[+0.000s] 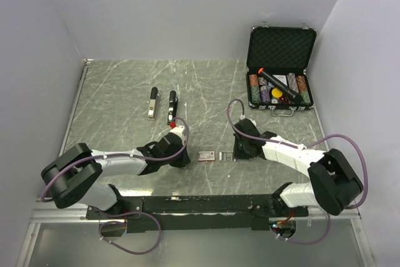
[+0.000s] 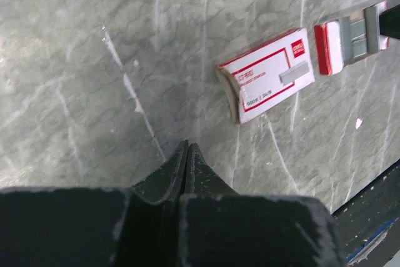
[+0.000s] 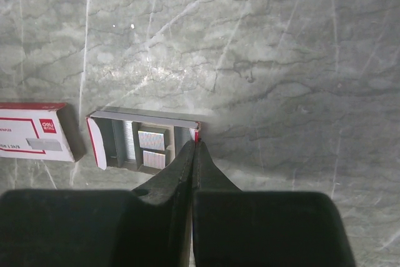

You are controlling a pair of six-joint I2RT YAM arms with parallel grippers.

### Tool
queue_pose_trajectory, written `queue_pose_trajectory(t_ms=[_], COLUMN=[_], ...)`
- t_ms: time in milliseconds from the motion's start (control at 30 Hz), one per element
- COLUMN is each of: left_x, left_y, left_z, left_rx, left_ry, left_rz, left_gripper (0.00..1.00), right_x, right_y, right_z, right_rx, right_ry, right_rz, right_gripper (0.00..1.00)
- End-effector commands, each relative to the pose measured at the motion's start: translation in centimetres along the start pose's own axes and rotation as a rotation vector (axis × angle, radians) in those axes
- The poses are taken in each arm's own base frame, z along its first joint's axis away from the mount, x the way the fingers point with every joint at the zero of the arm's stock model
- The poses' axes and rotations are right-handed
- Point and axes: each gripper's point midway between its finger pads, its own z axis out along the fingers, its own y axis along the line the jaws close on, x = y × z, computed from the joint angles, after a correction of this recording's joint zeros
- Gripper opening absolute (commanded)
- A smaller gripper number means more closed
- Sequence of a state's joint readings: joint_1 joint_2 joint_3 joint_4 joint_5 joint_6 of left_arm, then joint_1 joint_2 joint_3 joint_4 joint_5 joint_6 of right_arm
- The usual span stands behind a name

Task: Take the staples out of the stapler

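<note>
Right wrist view: right gripper (image 3: 195, 143) closed against the staple tray (image 3: 144, 115) corner; left gripper (image 2: 187, 147) closed, empty. Jaws should spread before approaching the stapler (image 1: 153, 103) squarely.

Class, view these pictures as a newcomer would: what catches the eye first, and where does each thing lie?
The open black case at the table's far right, holding coloured poker chips, stands out first. Near the middle, between the arms, a red-and-white box sleeve lies beside its pulled-out tray holding silvery staples; the shut right gripper has its tips at the tray's corner.
</note>
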State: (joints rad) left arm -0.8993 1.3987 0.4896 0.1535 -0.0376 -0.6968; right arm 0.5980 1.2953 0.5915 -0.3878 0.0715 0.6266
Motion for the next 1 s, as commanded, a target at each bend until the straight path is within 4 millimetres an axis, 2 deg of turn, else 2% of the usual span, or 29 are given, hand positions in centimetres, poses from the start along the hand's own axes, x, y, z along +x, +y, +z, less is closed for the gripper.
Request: queue_pose_trajectory(t_ms=[0, 967], left_x=[-1.3, -0.9], left_y=[-2.0, -2.5], left_z=[0.6, 2.4], left_rx=[0.062, 0.061], left_ry=[-0.026, 0.010], left_rz=[0.000, 0.022], left_gripper=[0.01, 0.01], right_x=[-2.0, -1.9], right_y=[2.0, 3.3], right_z=[-0.4, 0.3], right_rx=[-0.053, -0.081], right_ry=[-0.052, -0.026], right_rz=[-0.010, -0.028], right_gripper=[0.00, 0.00])
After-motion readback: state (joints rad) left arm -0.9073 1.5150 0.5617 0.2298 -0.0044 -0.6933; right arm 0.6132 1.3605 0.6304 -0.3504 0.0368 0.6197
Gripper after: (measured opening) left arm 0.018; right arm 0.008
